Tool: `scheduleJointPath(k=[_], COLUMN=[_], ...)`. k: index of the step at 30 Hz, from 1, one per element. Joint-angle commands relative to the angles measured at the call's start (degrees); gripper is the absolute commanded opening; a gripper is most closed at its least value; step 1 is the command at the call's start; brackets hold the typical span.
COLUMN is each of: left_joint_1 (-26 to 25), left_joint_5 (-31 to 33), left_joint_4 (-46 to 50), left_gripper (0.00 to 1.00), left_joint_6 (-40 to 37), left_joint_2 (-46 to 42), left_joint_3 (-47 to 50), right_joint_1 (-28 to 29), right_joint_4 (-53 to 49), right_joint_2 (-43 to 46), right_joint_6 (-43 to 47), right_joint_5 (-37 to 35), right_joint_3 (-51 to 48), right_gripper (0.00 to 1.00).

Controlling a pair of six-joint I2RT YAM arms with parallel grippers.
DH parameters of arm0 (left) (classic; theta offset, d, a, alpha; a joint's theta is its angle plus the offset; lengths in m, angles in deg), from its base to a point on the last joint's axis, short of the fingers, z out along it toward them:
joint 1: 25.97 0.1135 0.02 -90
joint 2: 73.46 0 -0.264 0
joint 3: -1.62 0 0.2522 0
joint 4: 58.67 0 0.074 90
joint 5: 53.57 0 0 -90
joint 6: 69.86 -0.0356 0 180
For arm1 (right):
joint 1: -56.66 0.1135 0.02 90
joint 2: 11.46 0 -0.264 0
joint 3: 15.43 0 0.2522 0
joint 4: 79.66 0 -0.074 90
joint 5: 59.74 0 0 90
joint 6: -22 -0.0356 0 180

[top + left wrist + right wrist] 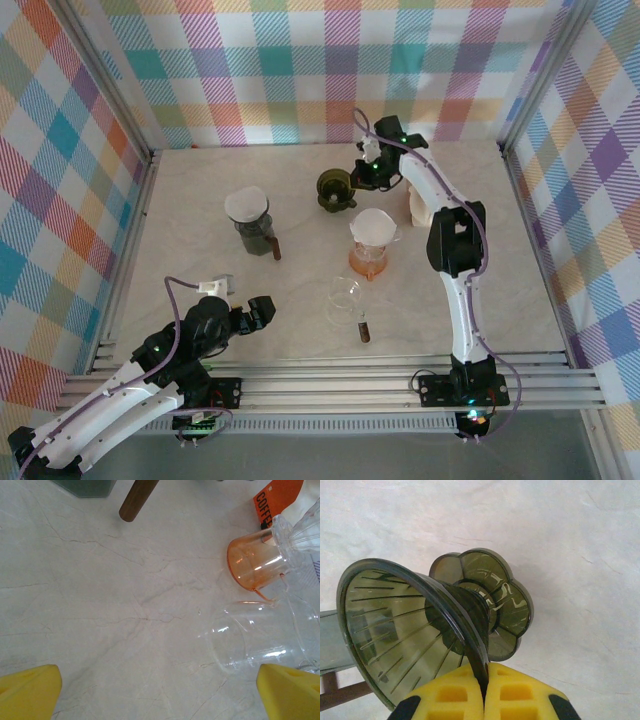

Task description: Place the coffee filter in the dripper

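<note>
green dripper [395,625] — rim btm hidden, handle [137,499] — cut

Pastel plaid walls [300,70] are enclosing a pale, marble-veined surface [200,185] on three sides; aluminium rails [330,385] are running along its near edge.

Your left wrist camera catches black capitals reading "COFFE" on an orange packet [280,494] lying on the table at the frame's top right; the word's end is hidden.
</note>
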Motion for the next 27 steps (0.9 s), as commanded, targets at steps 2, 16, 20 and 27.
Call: scheduleJointPath(k=[2, 16, 20, 27], left_joint_1=[0.7, 0.7, 0.7, 0.7], left_joint_5=[1.1, 2.1, 2.4, 2.3], left_joint_4=[0.3, 3.6, 5.0, 6.0], left_gripper=[1.00, 1.00, 1.00, 1.00], left_joint_6=[-0.3, -0.9, -1.3, -1.5], left_joint_2=[-0.5, -2.1, -3.0, -4.5], left_joint_3=[0.3, -2.7, -4.1, -4.8], right_joint_1=[2.3, 10.7, 14.3, 18.3], right_joint_4=[3.9, -4.2, -6.9, -14.9], right_joint_2=[7.5, 26.4, 35.8, 49.9], right_joint_6=[-0.1, 2.1, 2.2, -2.6], right_joint_5=[5.3, -2.5, -6.5, -8.2], right_joint_3=[2.5, -7.7, -17.0, -32.0], right_gripper=[0.00, 0.00, 0.00, 0.00])
